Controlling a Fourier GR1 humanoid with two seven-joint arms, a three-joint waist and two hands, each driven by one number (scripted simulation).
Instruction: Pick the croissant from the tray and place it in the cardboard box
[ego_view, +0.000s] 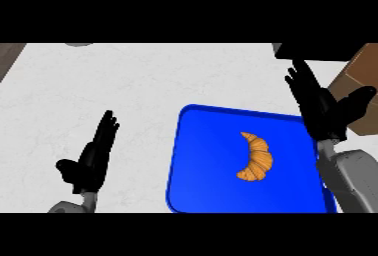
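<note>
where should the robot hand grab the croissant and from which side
Grip the croissant across its thick middle, coming from above with the right robot hand, which is nearest. It lies flat on the blue tray; its tapered tips offer less to hold.

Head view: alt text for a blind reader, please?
A croissant lies on a blue tray on a white counter. The open right hand is by the tray's right edge, near a cardboard box; the open left hand at left.

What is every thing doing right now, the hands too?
Croissant: lying on the tray, untouched.
Tray: flat on the counter.
Cardboard box: at the right edge, inside unseen.
Left hand: open, empty.
Right hand: open, empty.
</note>
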